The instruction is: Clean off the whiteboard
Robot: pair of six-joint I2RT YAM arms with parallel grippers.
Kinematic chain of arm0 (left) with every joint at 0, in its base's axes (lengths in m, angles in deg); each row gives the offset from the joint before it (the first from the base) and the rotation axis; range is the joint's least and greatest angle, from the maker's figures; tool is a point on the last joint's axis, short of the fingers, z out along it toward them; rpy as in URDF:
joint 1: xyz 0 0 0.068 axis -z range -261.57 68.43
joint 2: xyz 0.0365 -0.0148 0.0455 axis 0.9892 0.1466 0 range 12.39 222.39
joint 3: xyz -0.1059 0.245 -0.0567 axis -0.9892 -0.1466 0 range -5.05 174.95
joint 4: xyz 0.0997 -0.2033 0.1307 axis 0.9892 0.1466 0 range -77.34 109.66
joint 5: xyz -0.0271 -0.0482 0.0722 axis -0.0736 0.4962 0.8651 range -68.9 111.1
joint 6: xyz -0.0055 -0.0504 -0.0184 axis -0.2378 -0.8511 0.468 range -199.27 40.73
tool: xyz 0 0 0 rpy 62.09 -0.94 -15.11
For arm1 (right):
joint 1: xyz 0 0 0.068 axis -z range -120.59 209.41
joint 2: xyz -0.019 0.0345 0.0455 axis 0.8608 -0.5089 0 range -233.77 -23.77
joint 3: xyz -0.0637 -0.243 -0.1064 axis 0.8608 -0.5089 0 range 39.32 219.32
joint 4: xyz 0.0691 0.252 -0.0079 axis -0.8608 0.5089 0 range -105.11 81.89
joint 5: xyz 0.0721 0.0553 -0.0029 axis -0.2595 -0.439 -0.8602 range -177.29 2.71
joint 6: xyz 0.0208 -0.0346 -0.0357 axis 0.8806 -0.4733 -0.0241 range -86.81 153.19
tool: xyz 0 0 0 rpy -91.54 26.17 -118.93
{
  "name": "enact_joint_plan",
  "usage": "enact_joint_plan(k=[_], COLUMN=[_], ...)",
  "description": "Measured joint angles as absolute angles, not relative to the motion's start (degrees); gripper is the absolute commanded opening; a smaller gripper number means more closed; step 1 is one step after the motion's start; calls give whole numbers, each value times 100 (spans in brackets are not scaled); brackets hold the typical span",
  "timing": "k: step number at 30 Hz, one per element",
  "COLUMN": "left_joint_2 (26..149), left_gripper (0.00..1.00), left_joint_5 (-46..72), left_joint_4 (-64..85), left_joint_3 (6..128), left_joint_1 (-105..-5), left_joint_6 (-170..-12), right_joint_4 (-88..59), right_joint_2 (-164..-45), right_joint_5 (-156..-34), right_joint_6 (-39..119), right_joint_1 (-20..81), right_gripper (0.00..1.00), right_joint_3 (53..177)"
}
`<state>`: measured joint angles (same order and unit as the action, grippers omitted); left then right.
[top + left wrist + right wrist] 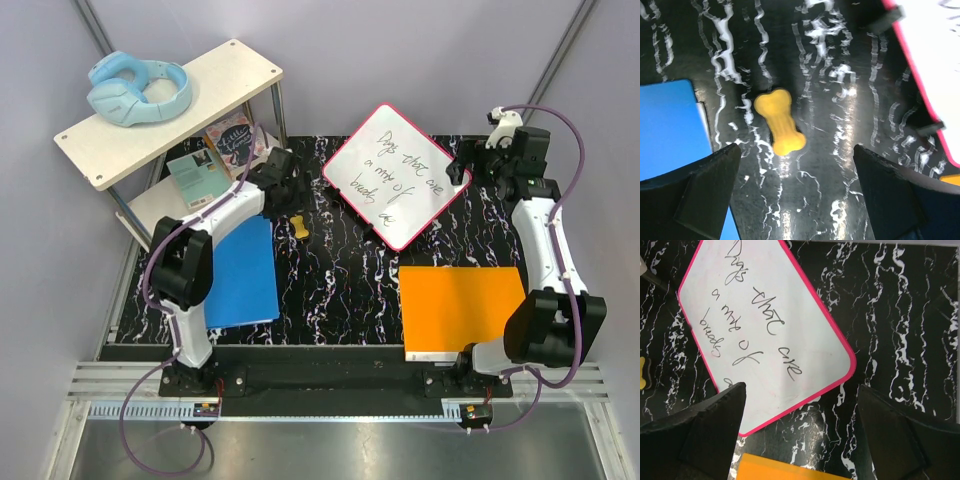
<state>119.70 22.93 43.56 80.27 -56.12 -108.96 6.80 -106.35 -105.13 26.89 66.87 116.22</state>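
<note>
Though smooth, round-cornered pink-framed whiteboard (397, 176), ink-scrawled

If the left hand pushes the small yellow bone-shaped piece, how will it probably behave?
The yellow bone-shaped piece lies flat, so it would probably slide, not roll. The glossy marbled table may let it skid or spin. Being small, it is likely light.

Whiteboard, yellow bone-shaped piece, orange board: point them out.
whiteboard (395, 177): top external view, its written face.
yellow bone-shaped piece (780, 127): left wrist view, its middle.
orange board (460, 308): top external view, its centre.
</note>
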Motion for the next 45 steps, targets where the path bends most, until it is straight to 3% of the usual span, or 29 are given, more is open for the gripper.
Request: enact_joint_plan(k=[8,11,14,26,31,39,45], left_joint_2=[12591,12855,13120,13450,13456,13635,13642], left_gripper=[98,79,68,64,52,49,27], left_joint_5=[2645,2627,2584,2592,2614,2614,2662], left_joint_4=[4835,4909,4942,5058,5055,5053,5062], left_joint_3=[8507,8708,8816,8844,8848,8997,9008], left_joint_1=[-5605,-5598,-5596,-5594,-5566,-5526,-5513], left_joint_6=[-11371,-11532,-11687,-12031,-12033,-11996,-11937], right_joint_4=[755,750,748,726,704,704,267], right_joint_2=[-10635,-10637,-10646,-10662,-10710,-10834,-10845], right_joint_5=[-10784,-10870,-10968,-11101,-11064,-10625,-10520], right_joint_6=[2934,3012,3071,3161,3259,3521,3495], right_joint_1=[6738,6801,6843,6932,6972,7055,7077], right_gripper=[100,100,100,100,100,100,100], right_joint_3=[11448,11421,11415,11277,11242,11236,10960])
